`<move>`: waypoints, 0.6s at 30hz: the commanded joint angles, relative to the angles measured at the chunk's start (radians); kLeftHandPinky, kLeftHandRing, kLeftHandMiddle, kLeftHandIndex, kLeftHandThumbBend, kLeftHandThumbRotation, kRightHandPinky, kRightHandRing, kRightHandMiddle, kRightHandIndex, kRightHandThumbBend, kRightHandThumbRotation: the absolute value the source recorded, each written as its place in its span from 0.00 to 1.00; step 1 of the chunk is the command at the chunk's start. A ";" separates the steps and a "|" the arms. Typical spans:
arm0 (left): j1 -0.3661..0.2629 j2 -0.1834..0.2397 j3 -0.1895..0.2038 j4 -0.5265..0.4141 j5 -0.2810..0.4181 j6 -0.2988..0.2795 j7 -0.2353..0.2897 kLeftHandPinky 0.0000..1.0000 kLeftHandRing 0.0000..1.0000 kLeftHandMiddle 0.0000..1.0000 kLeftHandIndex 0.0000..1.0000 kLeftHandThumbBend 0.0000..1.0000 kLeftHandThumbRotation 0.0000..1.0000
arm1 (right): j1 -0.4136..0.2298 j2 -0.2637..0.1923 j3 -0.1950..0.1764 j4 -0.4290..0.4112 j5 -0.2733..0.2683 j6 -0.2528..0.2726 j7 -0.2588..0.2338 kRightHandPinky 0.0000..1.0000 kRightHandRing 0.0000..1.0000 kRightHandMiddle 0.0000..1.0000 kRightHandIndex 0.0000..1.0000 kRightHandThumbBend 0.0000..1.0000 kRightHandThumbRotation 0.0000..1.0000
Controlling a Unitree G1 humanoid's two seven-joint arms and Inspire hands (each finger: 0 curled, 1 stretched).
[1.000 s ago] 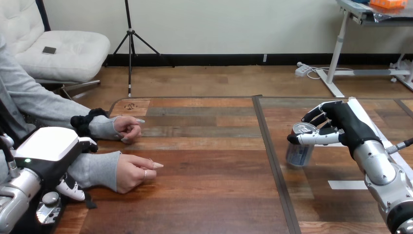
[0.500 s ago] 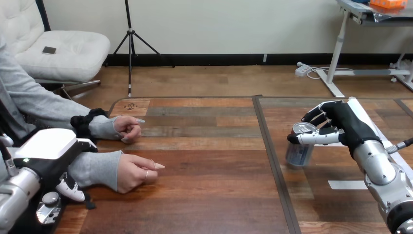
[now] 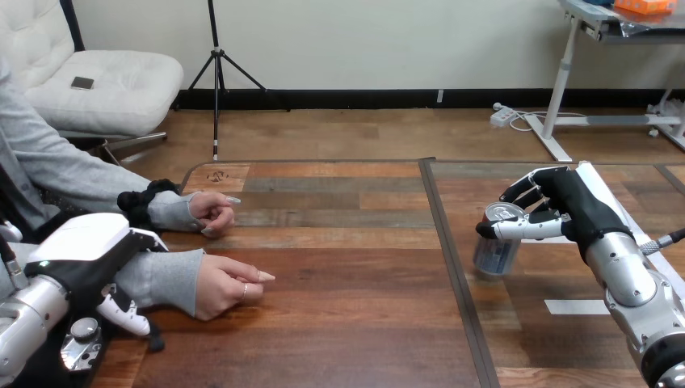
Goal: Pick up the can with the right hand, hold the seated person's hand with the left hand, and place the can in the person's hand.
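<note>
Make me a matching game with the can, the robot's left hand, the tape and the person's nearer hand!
1 can
2 left hand
3 tape strip
4 person's nearer hand

A white, flat beside the right arm
B over a grey sleeve
C resting on the table
D gripped by the right hand

Pairs: 1-D, 2-B, 3-A, 4-C

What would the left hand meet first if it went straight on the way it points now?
Likely the person's grey-sleeved forearm: the left hand points rightward and overlaps that sleeve in the head view. Whether they already touch, I cannot tell; depth is unclear.
</note>
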 commanded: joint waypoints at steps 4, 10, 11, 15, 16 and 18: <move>-0.065 0.013 0.013 0.018 -0.026 -0.064 0.038 0.41 0.47 0.53 0.55 0.83 0.00 | -0.051 -0.028 -0.019 -0.056 0.017 -0.010 -0.017 0.35 0.38 0.42 0.46 0.76 0.00; -0.075 0.008 0.009 0.045 -0.025 -0.096 0.066 0.39 0.44 0.50 0.52 0.78 0.00 | -0.051 -0.028 -0.018 -0.053 0.017 -0.010 -0.016 0.34 0.38 0.42 0.46 0.76 0.00; -0.076 0.009 0.009 0.048 -0.024 -0.101 0.069 0.39 0.44 0.50 0.52 0.77 0.00 | -0.051 -0.028 -0.018 -0.053 0.016 -0.009 -0.017 0.34 0.38 0.42 0.46 0.76 0.00; -0.081 0.008 0.007 0.062 -0.022 -0.126 0.088 0.36 0.41 0.47 0.50 0.73 0.00 | -0.051 -0.027 -0.019 -0.052 0.017 -0.009 -0.017 0.34 0.38 0.42 0.46 0.77 0.00; -0.083 0.008 0.007 0.067 -0.021 -0.133 0.096 0.36 0.40 0.47 0.50 0.73 0.00 | -0.051 -0.027 -0.019 -0.051 0.018 -0.011 -0.016 0.34 0.38 0.42 0.46 0.77 0.00; -0.085 0.007 0.007 0.073 -0.020 -0.141 0.105 0.34 0.39 0.46 0.49 0.72 0.00 | -0.051 -0.027 -0.019 -0.051 0.019 -0.012 -0.015 0.34 0.38 0.42 0.46 0.77 0.00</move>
